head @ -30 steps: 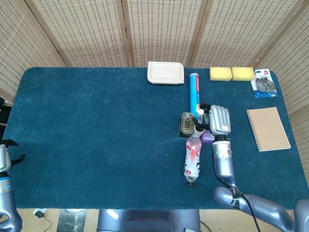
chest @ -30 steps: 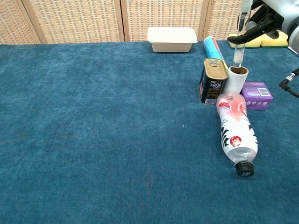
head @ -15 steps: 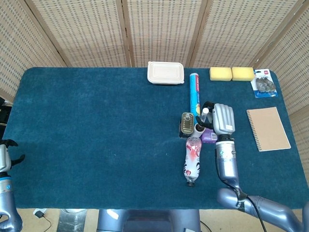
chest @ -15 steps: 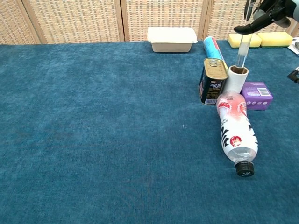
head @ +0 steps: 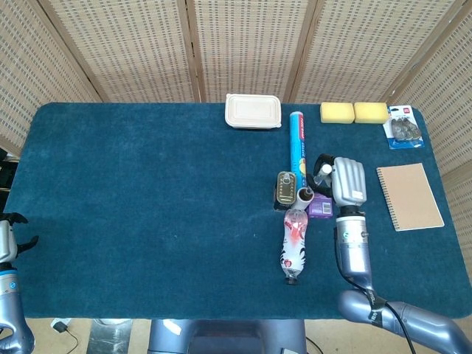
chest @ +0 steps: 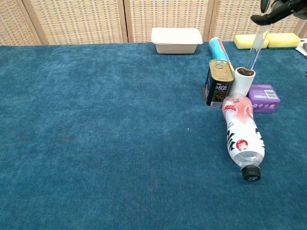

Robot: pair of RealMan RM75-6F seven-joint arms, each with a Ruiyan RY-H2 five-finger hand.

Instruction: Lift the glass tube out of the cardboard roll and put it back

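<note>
The white cardboard roll (chest: 242, 82) stands upright between a tin can and a purple box; from above it is the small ring (head: 304, 195). My right hand (head: 346, 181) hangs above and to the right of it, only its dark fingers (chest: 269, 16) showing at the chest view's top edge. It pinches the top of the glass tube (chest: 255, 48), whose cap also shows in the head view (head: 323, 170). The tube leans to the right, its lower tip at the roll's open mouth. My left hand (head: 6, 240) hangs off the table's left edge, fingers apart, holding nothing.
A tin can (chest: 219, 83) and a purple box (chest: 263, 97) flank the roll, and a plastic bottle (chest: 242, 133) lies in front of it. Behind are a blue tube (chest: 218, 48), a white lidded box (chest: 176, 40) and yellow sponges (chest: 268, 41). A notebook (head: 409, 196) lies right.
My right hand has risen and shifted right, drawing the glass tube up out of the roll and tilting it. The left hand has not moved.
</note>
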